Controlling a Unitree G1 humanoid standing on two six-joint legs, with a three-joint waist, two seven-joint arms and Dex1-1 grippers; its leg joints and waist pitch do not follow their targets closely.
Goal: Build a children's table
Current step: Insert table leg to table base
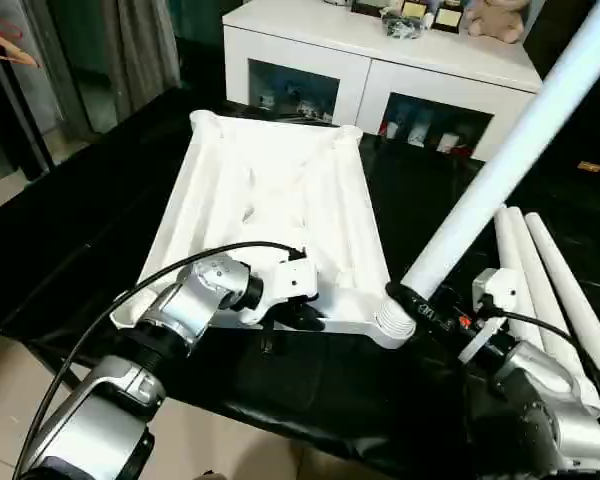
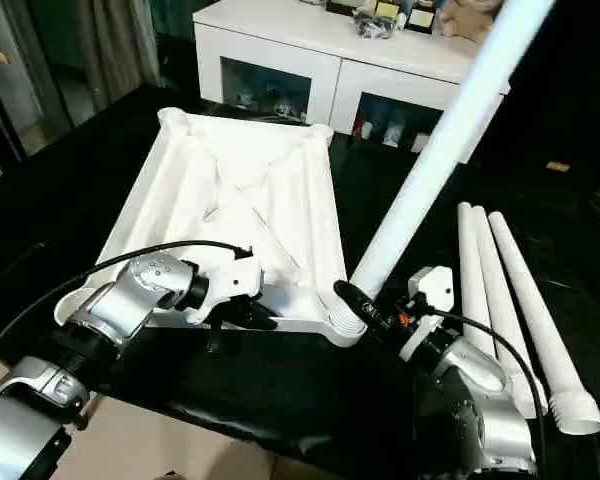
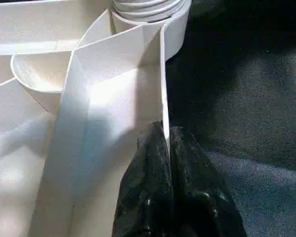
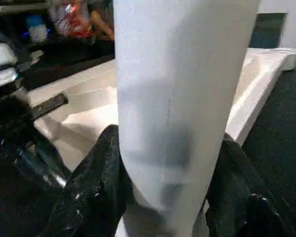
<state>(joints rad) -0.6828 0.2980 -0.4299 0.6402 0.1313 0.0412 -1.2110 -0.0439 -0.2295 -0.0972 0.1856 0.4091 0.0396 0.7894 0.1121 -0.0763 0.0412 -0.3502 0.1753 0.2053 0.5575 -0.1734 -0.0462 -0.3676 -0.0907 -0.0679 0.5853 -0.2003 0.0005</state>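
White plastic tabletop [image 1: 280, 200], laid underside-up on black counter [image 1: 80, 230]; rim pinched by left gripper [image 3: 166, 143] fingers for steadying. Leg [image 1: 500, 160] clasped by right gripper [image 4: 170, 182], slanted into near corner socket [image 1: 392, 322]. Three legs [image 2: 510, 290] kept beside.

A black surface [image 1: 100, 230] spreads across the scene. Behind it stands a white cabinet [image 1: 380, 50] with glass doors [image 1: 295, 90], small items visible inside. On its top sit a plush toy [image 1: 495, 18] and a few small cluttered items [image 1: 405, 20]
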